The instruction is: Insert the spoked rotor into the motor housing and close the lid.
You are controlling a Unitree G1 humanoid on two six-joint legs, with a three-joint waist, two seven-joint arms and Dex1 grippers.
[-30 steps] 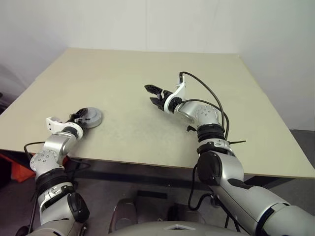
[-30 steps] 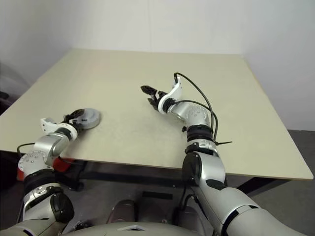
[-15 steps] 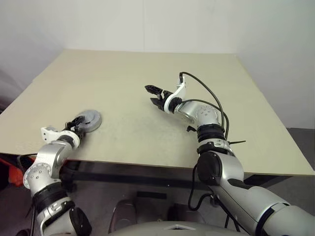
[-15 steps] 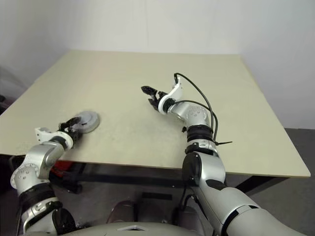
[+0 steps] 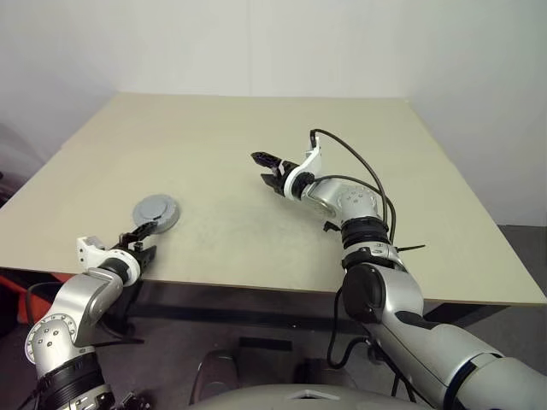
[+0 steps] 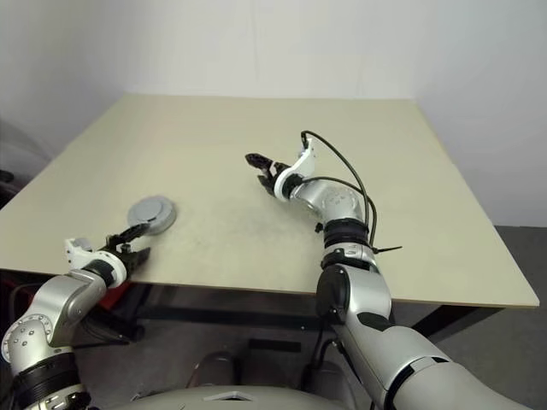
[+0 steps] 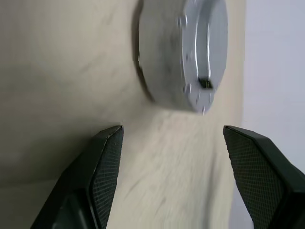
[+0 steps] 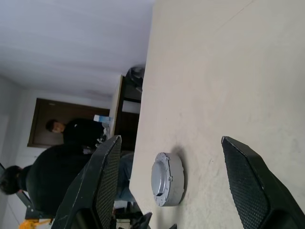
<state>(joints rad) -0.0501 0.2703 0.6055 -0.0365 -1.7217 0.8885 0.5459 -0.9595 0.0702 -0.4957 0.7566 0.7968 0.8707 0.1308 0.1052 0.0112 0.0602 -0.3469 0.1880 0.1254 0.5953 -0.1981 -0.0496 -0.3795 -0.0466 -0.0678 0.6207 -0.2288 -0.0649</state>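
The closed motor housing [image 5: 156, 211], lid on, sits near the table's [image 5: 256, 128] left front edge. Left gripper [image 5: 138, 237] and right gripper [image 5: 268, 167] stand wide open, empty. The housing is judged rigid, dense, smooth metal; grasp across its rim.

Grey lid [image 5: 156, 211] on a beige table [image 5: 256, 137]; black cross-hatched fingers [image 7: 107, 162].
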